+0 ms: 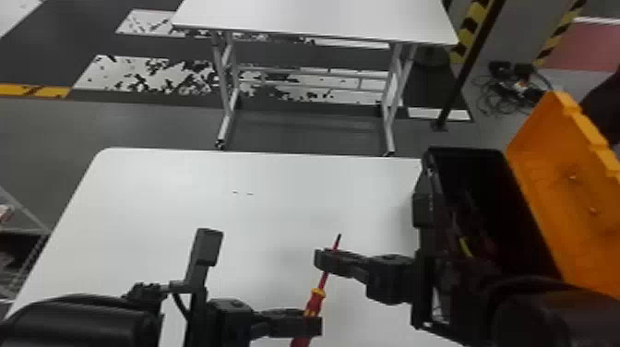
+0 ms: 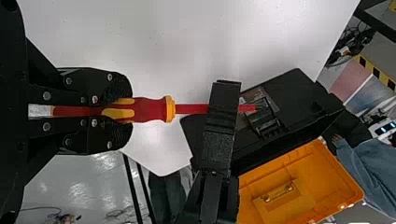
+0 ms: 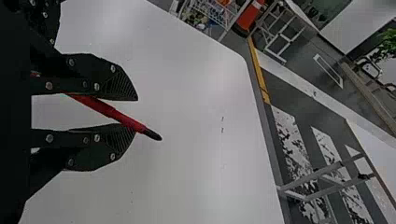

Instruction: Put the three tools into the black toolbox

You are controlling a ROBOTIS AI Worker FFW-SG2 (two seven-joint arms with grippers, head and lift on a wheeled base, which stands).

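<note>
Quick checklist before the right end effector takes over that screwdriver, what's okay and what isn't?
1. Left end effector gripping the screwdriver by its handle: ok.
2. Right end effector closed on the shaft: not ok, its fingers stand apart.
3. Left end effector free to let go: not ok, the other has no firm grip.
4. Orange lid of the black toolbox open: ok.
5. Other two tools inside: cannot tell; something yellow shows in the dark interior.
</note>
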